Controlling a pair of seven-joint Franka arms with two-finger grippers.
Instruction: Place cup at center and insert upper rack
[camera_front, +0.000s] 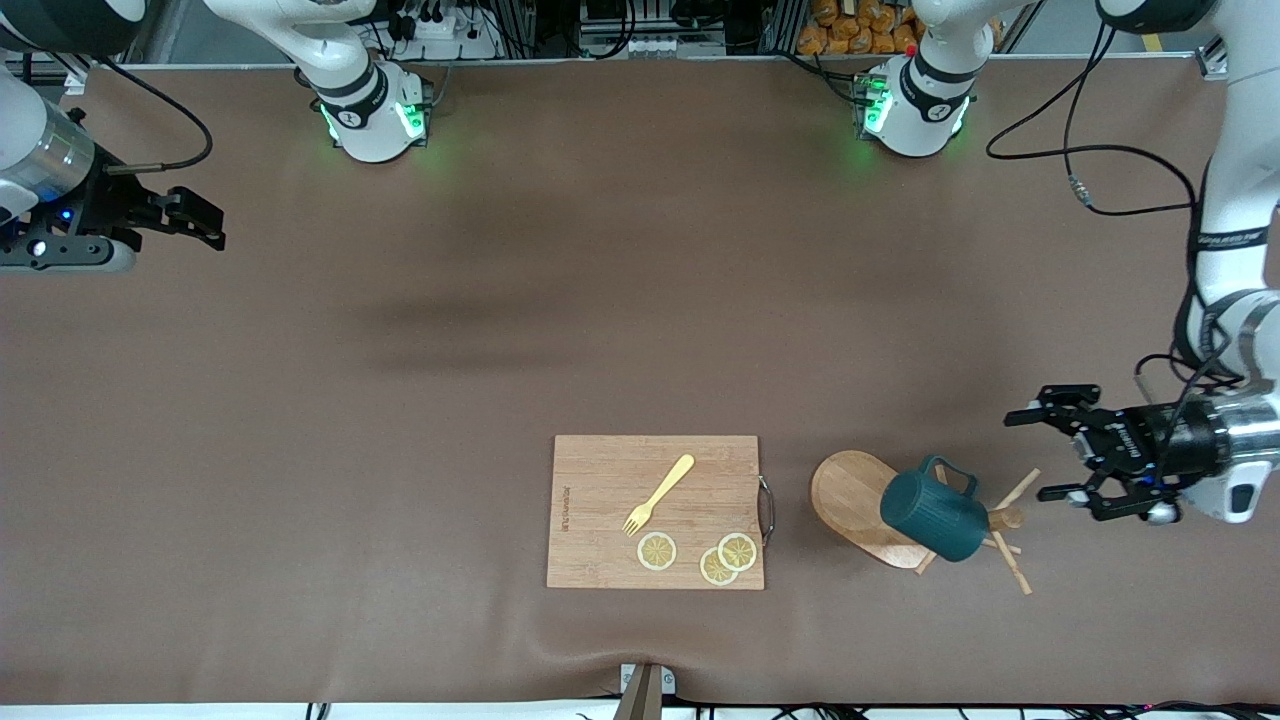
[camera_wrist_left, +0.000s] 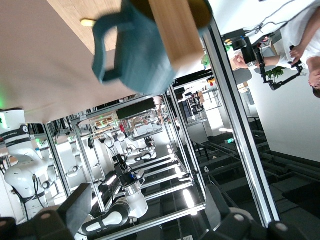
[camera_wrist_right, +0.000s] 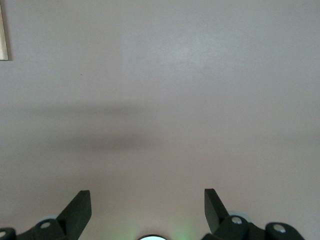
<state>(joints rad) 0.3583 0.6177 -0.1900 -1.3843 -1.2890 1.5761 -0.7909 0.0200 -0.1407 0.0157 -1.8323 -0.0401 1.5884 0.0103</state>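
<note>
The upper rack, a light wooden mug tree (camera_front: 848, 492), stands upright on its base toward the left arm's end of the table, its pegs (camera_front: 1012, 565) pointing at the left gripper. The dark teal cup (camera_front: 932, 514) rests over its post, handle up. My left gripper (camera_front: 1035, 455) is open and empty, higher than the pegs and apart from them. Its wrist view shows the cup (camera_wrist_left: 135, 55) and the rack's wood (camera_wrist_left: 172, 30) ahead of the open fingers (camera_wrist_left: 80, 210). My right gripper (camera_front: 205, 222) waits open and empty at the right arm's end, over bare table (camera_wrist_right: 160, 100).
A rectangular wooden cutting board (camera_front: 600, 500) lies beside the rack's base, toward the table's middle, with a metal handle (camera_front: 767, 508). On it lie a yellow fork (camera_front: 660, 493) and three lemon slices (camera_front: 657, 551). Its corner shows in the right wrist view (camera_wrist_right: 3, 35).
</note>
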